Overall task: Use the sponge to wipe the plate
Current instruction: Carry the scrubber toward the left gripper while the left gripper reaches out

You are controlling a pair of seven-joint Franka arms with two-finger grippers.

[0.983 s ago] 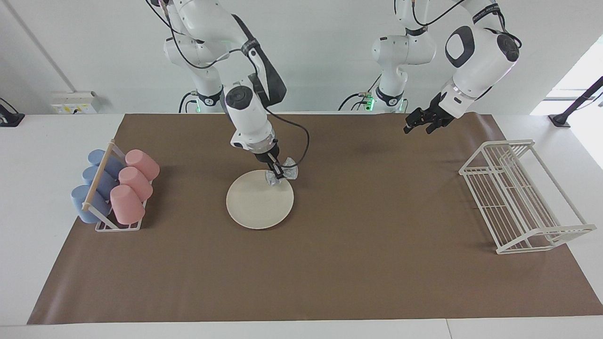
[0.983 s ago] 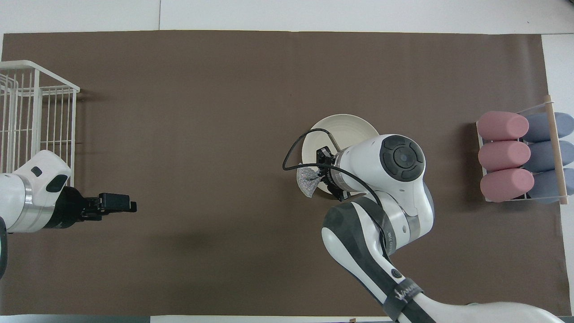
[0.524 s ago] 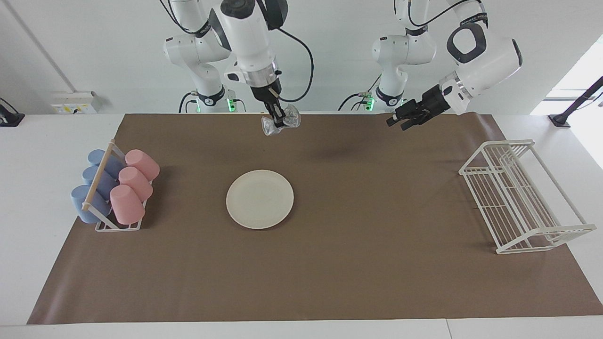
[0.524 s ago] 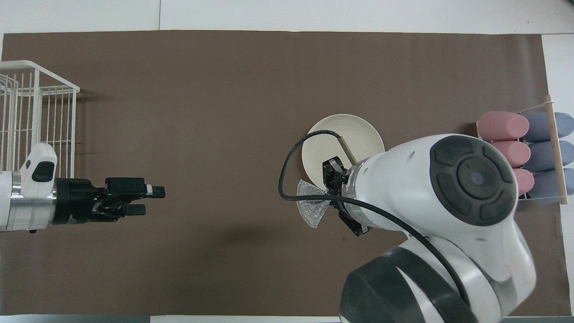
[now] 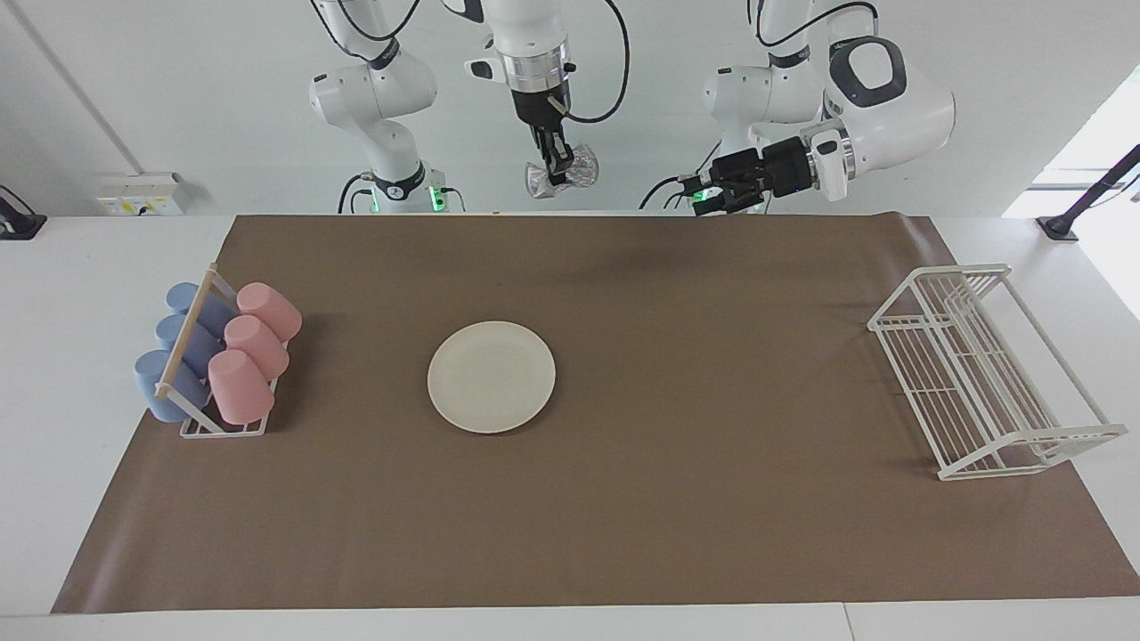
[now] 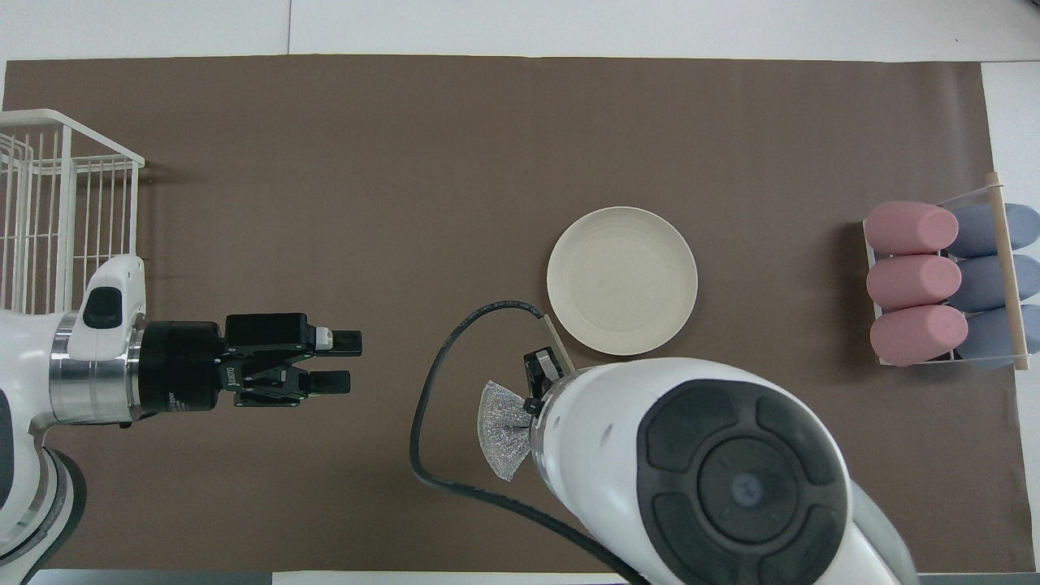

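I have the right gripper [image 5: 558, 174] raised high over the robots' edge of the brown mat [image 5: 712, 374], its fingers pinched on the sponge [image 5: 564, 171], which hangs bunched to either side of them. The plate [image 5: 492, 377] lies flat on the mat well below that gripper, bare and untouched. My left gripper [image 5: 708, 191] hovers level over the mat's edge, fingers parted, holding nothing, moving in toward the right one

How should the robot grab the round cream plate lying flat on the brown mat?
Probably by the rim. The round cream-white plate lies flat with a shallow raised edge, so I'd come from above, one finger inside the rim and one outside. Nothing stands close around it.
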